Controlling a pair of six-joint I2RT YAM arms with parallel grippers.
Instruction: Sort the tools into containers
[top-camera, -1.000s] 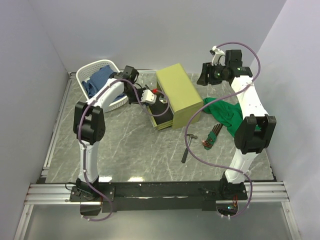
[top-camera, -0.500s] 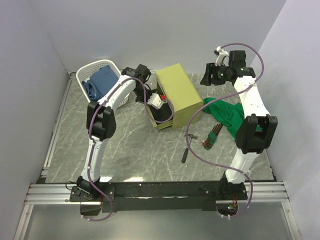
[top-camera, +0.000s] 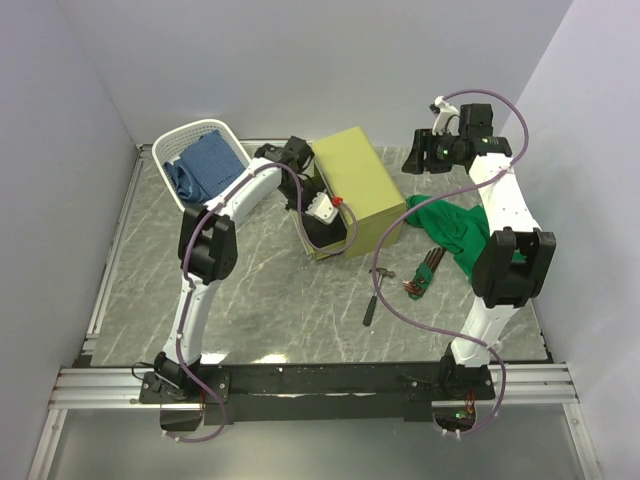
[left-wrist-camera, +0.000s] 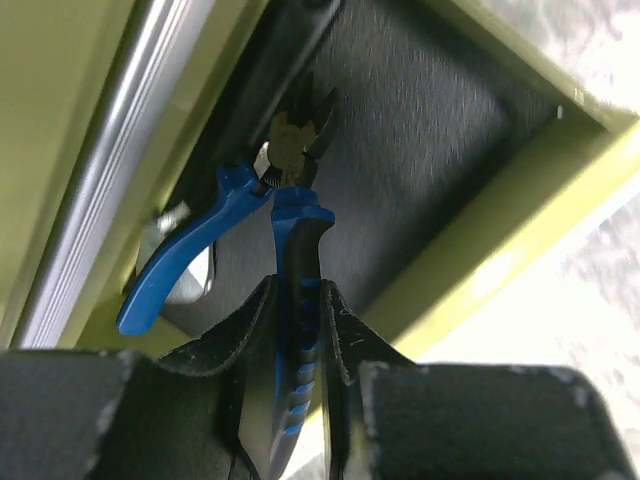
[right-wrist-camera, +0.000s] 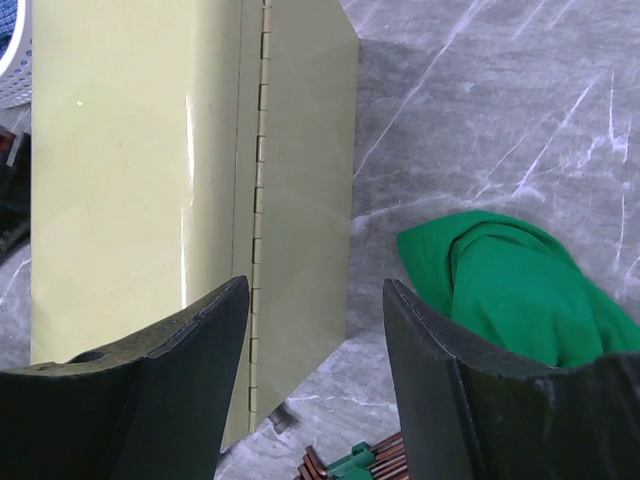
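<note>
My left gripper (top-camera: 326, 210) is shut on one handle of the blue-handled pliers (left-wrist-camera: 285, 200). It holds them, head pointing away, over the open black-lined drawer (left-wrist-camera: 440, 130) of the olive-green chest (top-camera: 355, 180). The other handle splays out to the left. A silver drawer handle (left-wrist-camera: 110, 170) runs along the chest front. My right gripper (top-camera: 425, 155) is open and empty, high above the chest's right side. In its wrist view the chest's hinged top (right-wrist-camera: 140, 150) lies below. The black-handled hammer (top-camera: 378, 295) lies on the table in front of the chest, and the hex key set (top-camera: 425, 272) lies to the chest's front right.
The white lattice basket (top-camera: 200, 160) at the back left holds a blue cloth (top-camera: 205, 158). A green cloth (top-camera: 450, 225) lies right of the chest and also shows in the right wrist view (right-wrist-camera: 510, 280). The hex key set (right-wrist-camera: 350, 465) shows at that view's bottom edge. Grey walls enclose the table.
My left gripper has swung right from beside the basket to above the open drawer, with the pliers in it. My right gripper has shifted slightly right.
</note>
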